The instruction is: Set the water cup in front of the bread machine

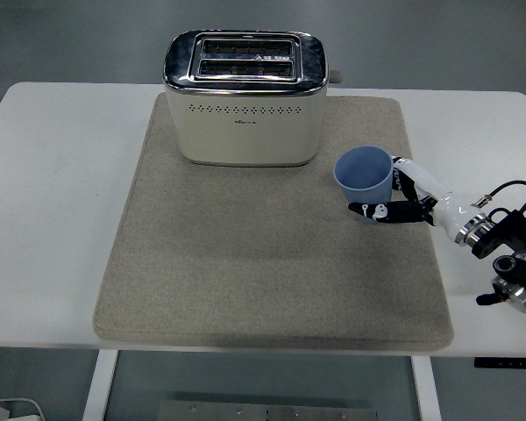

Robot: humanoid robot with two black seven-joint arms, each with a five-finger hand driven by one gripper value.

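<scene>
One hand is at work here: the right hand (401, 203) comes in from the right edge over the white table (61, 202) and grips the blue water cup (364, 181), which stands upright, or very nearly so, over the right part of the grey mat (245, 263). The cup is to the right of the bread machine (245, 98) and a little nearer than its front face, so it is beside the machine rather than in front of it; the open stretch of mat on the near side of the cream front panel looks like the goal. Whether the cup's base touches the mat or hangs just above it cannot be told from this view. To do the step well, the cup should travel left and slightly near, kept level so the mouth stays up, and low enough that setting it down needs only a small drop. It should pass clear of the machine's near right corner, which is close to its path, and stop well apart from the front panel so the hand can withdraw without nudging either thing. The fingers (374, 210) are curled round the cup's right and near side, one dark finger lying across its lower near wall and the white-backed ones pressed to its right side; they are closed only as far as the cup's width allows and hold nothing else. The left arm does not show.
</scene>
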